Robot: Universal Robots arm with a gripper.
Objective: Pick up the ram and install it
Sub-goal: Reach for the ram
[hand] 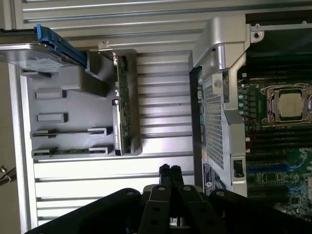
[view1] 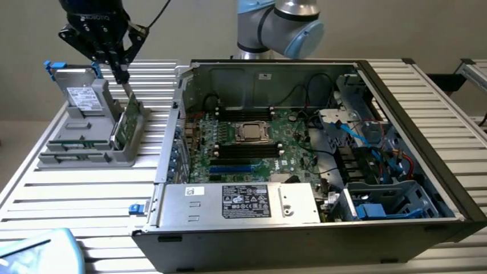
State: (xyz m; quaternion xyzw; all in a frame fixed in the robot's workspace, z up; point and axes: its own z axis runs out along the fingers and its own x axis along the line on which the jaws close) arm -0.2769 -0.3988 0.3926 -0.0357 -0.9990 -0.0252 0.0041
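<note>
The hand [view1: 122,76], its fingers pressed together and gripping nothing, is hovering well above the counter, to the right of the broad expansion card [view1: 129,121]. The ram [view1: 77,143] is lying lower than the hand and off to one side of it, in a slot of the grey holder [view1: 84,158] on the counter [view1: 84,194]. Any descent from here is leading to the bare counter beside the holder.

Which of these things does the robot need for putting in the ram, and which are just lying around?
For the job:
- the ram, lying in the grey holder
- the gripper, shut and holding nothing, over the counter beside the holder
- the open computer

Just lying about:
- the green expansion card
- the silver drive with blue tabs
</note>
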